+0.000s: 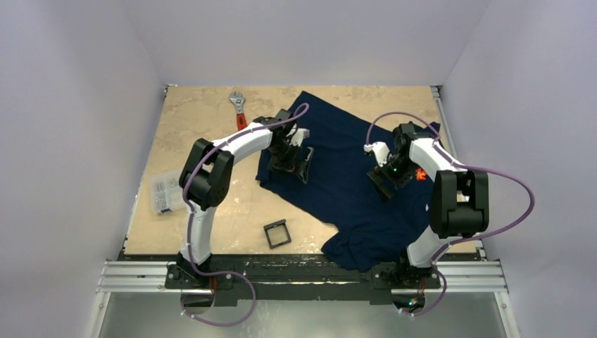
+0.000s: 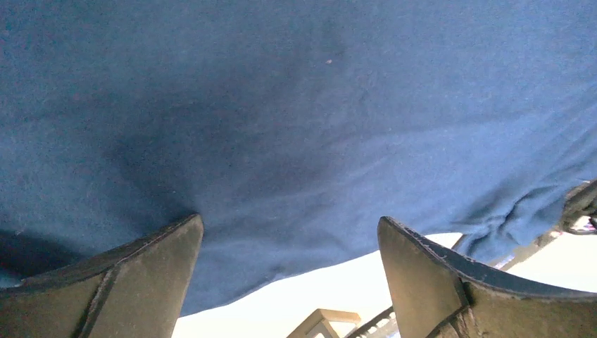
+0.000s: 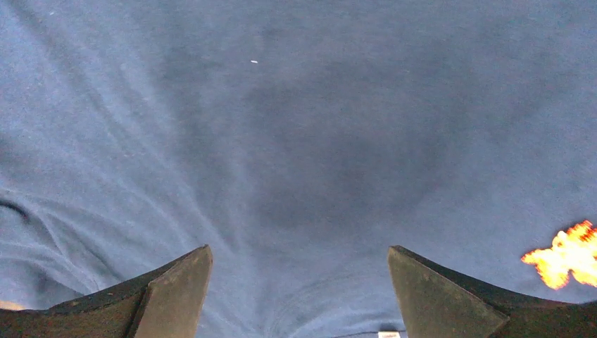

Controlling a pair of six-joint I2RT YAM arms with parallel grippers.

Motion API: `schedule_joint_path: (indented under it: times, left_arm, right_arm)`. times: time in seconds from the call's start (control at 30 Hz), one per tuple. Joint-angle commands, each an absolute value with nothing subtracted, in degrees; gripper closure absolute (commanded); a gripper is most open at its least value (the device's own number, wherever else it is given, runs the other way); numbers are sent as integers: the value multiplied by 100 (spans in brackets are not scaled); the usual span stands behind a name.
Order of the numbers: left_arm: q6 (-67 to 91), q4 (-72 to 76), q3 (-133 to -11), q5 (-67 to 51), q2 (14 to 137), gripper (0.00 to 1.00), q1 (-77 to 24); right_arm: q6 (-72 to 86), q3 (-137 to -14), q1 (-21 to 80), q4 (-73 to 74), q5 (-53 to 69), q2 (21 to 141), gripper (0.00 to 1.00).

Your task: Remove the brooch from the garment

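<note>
So the left gripper (image 2: 290,224) has its two fingers spread wide with nothing between them. It hangs over the shirt (image 2: 296,105) near the cloth's edge, and pale table (image 1: 190,134) shows just past the hem at the bottom of that wrist view. The right gripper (image 3: 299,257) is the same deal: fingers apart, nothing gripped, pointed down at smooth blue cloth. The brooch (image 3: 567,255) is a bright orange blob on the shirt at the lower right edge of the right wrist view, outside the right-hand finger rather than between the two. From the top camera it's right of center, near the right gripper. The shirt covers the middle and right of the table. At the left edge sits a clear plastic box (image 1: 164,191) with small bits inside, too tiny to make out. A black square frame (image 1: 277,234) lies at lower center, and a wrench (image 1: 239,108) at the top, left of center.
</note>
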State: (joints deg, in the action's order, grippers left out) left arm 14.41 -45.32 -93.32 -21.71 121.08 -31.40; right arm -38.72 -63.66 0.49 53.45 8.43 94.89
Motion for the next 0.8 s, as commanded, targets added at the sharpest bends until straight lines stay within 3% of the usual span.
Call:
schedule_joint_path:
  times: [0.0, 0.5, 0.77]
  left_arm:
    - [1465, -4945, -8968, -1770, 11703, 2, -2696]
    - [1167, -5454, -8849, -1638, 11338, 3, -1686]
    - [995, -5095, -8734, -2168, 10855, 3, -1708]
  right_arm:
    - [-4048, -6134, 405, 5151, 838, 9521, 1]
    - [-4302, -6114, 1852, 6136, 2668, 9530, 3]
    - [-4164, -7052, 695, 5984, 2237, 9327, 3]
